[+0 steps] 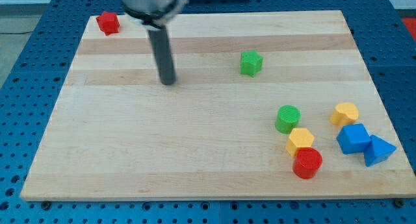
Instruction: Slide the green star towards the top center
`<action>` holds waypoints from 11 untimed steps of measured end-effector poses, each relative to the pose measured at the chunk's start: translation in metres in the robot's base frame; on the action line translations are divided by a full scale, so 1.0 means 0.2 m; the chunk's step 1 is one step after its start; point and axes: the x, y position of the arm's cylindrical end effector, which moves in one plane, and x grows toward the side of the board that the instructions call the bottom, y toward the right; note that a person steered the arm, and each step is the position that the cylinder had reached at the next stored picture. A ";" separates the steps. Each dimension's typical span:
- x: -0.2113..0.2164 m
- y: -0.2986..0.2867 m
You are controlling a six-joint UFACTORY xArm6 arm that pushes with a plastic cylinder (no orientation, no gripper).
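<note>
The green star [250,62] lies on the wooden board [195,146], right of centre in the upper half. My tip [168,82] rests on the board well to the star's left and slightly lower, apart from it. No block touches the tip.
A red block [108,22] sits at the board's top left corner. At the lower right are a green cylinder [287,119], a yellow block [299,141], a red cylinder [307,163], a yellow block [344,113], a blue block [353,137] and a blue triangular block [379,150].
</note>
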 end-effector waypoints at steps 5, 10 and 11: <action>-0.31 0.88; -0.51 0.58; -0.58 0.55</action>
